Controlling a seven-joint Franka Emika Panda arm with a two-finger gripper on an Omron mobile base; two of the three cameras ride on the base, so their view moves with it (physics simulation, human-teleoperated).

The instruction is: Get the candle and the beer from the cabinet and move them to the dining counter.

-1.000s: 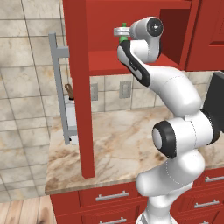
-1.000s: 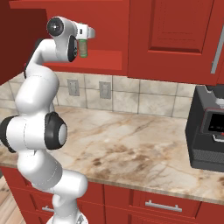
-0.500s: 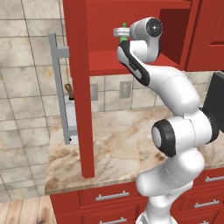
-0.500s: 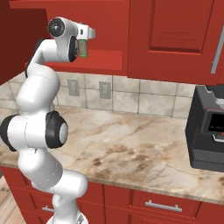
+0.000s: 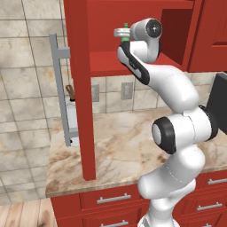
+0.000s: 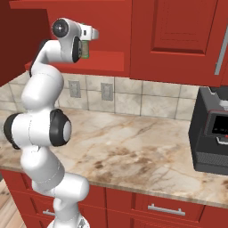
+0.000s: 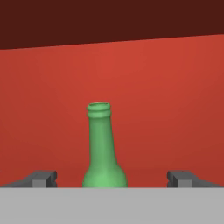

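Red cabinetry surrounds you here: your hand (image 7: 112,179) is reaching into the open cabinet (image 5: 111,57), its two fingertips (image 7: 41,178) spread wide with nothing gripped. Seen from the hand, the beer (image 7: 103,146) stands upright directly ahead, centred between the two tips, its green neck and open mouth rising against the cabinet's red back wall. You can tell from these pictures that the tips do not touch the glass.

From the left base view your hand (image 5: 122,33) sits above the shelf, and a bit of the bottle's green top (image 5: 126,25) peeks just above it. In the right base view the beer (image 6: 84,50) shows as a dark green shape just beside the hand (image 6: 91,34), on the shelf.

Further out, the cabinet door (image 5: 80,88) stands open to the left of your hand, with its silver bar handle (image 5: 57,88). Below your hand lies the marbled surface (image 6: 133,151) against the tiled wall (image 6: 151,100), with red drawers (image 6: 156,207) beneath. Far to the right on that surface stands a dark appliance (image 6: 211,133).
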